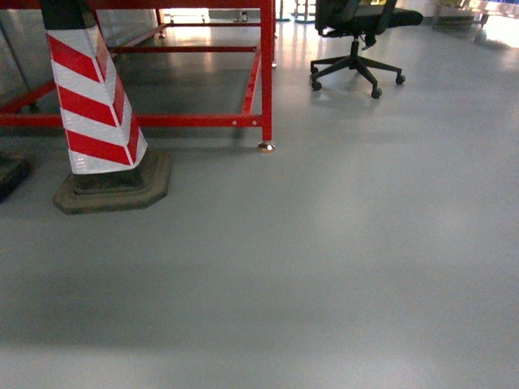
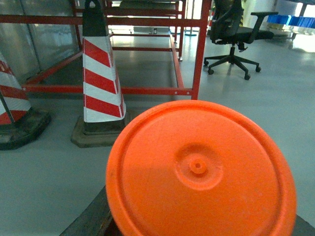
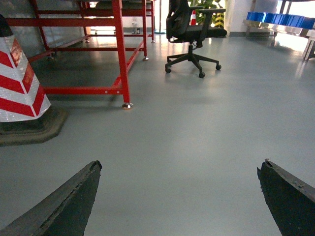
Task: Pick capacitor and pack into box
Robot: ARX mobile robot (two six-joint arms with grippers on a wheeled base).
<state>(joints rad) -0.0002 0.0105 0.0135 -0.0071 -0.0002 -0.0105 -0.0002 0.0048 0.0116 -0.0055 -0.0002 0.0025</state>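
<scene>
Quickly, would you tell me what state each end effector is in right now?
Left end effector: shut on the orange capacitor.
Right end effector: open, holding nothing.

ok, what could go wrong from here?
1. The capacitor fills the left wrist view and hides the grip, so a slip could go unnoticed.
2. The box is in no view; driving to find it risks clipping the striped cone or red frame close ahead-left.

Orange capacitor (image 2: pixel 202 169), round end facing the left wrist camera (close-up), held in end effector
</scene>
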